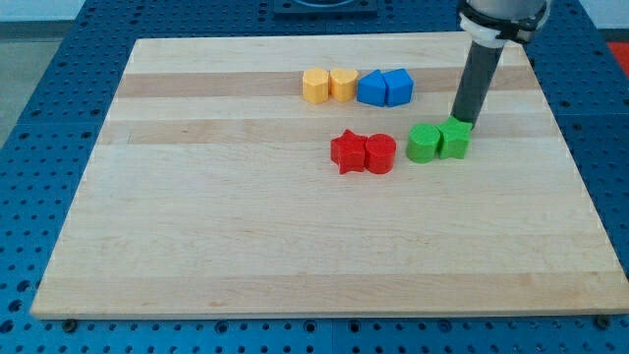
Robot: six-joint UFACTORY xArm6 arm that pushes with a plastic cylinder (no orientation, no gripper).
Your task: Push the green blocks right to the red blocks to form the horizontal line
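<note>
Two green blocks sit side by side right of centre: a rounded one (424, 144) and a star (454, 139) touching it on the right. Two red blocks lie to their left: a star (348, 151) and a cylinder (379, 153), touching each other. A small gap separates the red cylinder from the rounded green block. My tip (461, 122) is at the top edge of the green star, just behind it, seemingly touching it.
Near the board's top edge stands a row: a yellow hexagonal block (314, 85), a yellow heart-like block (342, 84), and two blue blocks (372, 88) (398, 87). The wooden board (246, 236) rests on a blue perforated table.
</note>
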